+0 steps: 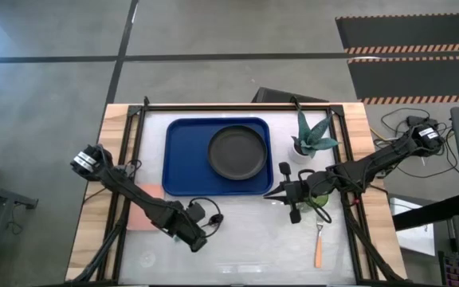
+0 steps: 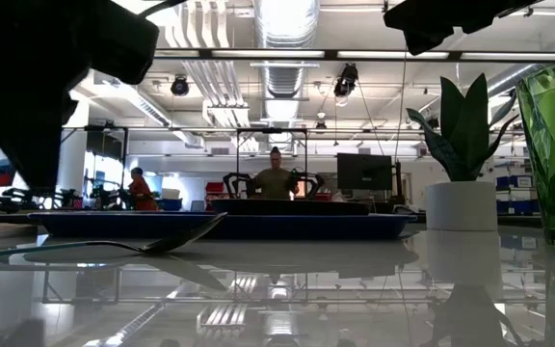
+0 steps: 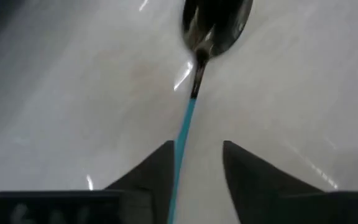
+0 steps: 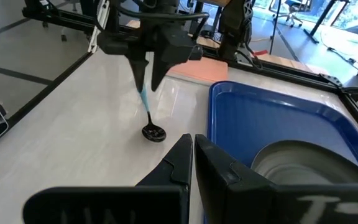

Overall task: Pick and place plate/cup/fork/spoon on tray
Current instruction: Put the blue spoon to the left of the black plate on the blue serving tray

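Observation:
The black plate (image 1: 236, 151) lies in the blue tray (image 1: 183, 159). The spoon (image 3: 215, 25) lies on the white table, its teal handle (image 3: 184, 130) running back between the fingers of my left gripper (image 3: 196, 155). That gripper is open and low over the table near the front; it also shows in the right wrist view (image 4: 148, 78). My right gripper (image 1: 281, 193) is shut and empty, just right of the tray's near right corner. The green cup (image 1: 320, 202) stands partly under my right arm. The orange-handled fork (image 1: 319, 247) lies near the front right. My left gripper's fingers point down, one on each side of the spoon's handle near its middle. The handle (image 3: 178, 168) runs close along one finger (image 3: 157, 171), with a gap to the other. I cannot tell whether that finger touches it. The spoon rests on the table.
A spiky plant in a white pot (image 1: 305, 143) stands right of the tray. A pink flat rectangle (image 1: 143, 209) lies at the left under my left arm. Black frame rails run along the table's far, left and right sides. People show in the room beyond, in the low view (image 2: 276, 178).

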`<state>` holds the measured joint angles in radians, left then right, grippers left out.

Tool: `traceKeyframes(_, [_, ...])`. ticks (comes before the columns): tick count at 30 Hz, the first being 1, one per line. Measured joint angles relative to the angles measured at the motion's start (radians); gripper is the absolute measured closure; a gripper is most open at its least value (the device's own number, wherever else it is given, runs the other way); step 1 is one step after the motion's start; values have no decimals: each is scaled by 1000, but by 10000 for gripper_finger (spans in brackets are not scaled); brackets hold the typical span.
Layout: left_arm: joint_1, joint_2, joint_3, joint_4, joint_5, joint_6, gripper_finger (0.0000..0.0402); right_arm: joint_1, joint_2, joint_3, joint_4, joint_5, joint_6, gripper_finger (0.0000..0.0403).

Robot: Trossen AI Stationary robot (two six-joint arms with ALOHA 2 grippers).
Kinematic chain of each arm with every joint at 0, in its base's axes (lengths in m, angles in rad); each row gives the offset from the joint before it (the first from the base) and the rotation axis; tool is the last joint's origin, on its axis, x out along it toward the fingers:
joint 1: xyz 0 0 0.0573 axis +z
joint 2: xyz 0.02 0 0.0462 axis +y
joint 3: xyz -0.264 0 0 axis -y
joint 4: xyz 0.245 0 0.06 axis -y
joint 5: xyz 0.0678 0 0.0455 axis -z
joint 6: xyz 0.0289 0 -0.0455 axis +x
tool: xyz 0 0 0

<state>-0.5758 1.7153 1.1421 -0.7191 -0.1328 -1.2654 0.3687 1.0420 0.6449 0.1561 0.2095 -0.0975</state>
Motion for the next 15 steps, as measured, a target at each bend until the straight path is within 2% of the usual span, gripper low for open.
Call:
traceKeyframes(5, [0, 21, -6, 13, -74, 54, 225, 0, 0, 0, -4, 0, 9, 394])
traceKeyframes(15, [0, 50, -29, 49, -133, 147, 219, 0, 0, 0, -17, 0, 24, 394])
